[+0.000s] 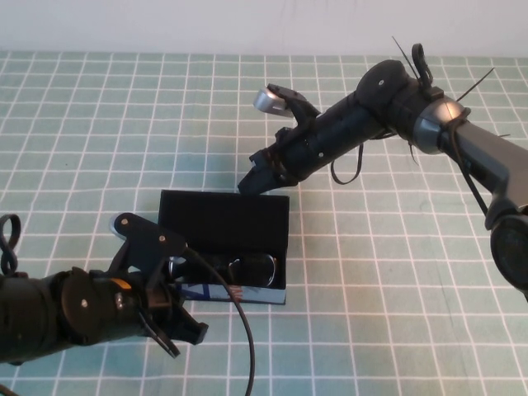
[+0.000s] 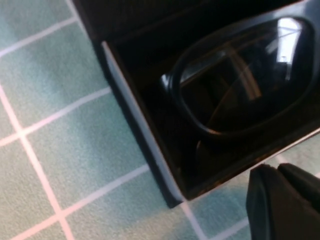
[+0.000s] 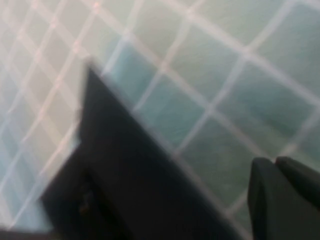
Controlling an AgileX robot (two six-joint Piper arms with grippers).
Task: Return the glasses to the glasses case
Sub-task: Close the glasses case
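Note:
The black glasses case (image 1: 223, 216) lies open in the middle of the table, its lid flat behind the box. The black glasses (image 1: 247, 268) lie inside the box. In the left wrist view one lens and its frame (image 2: 176, 95) sit within the case wall (image 2: 134, 131). My left gripper (image 1: 188, 334) is shut and empty, just in front of the case's front left corner; it also shows in the left wrist view (image 2: 276, 169). My right gripper (image 1: 250, 183) is shut and empty, at the lid's far edge. In the right wrist view the gripper (image 3: 274, 161) hovers beside the lid (image 3: 135, 185).
A green cloth with a white grid (image 1: 396, 272) covers the table. A white wall (image 1: 206, 25) runs along the far edge. The left arm's cable (image 1: 243, 330) trails in front of the case.

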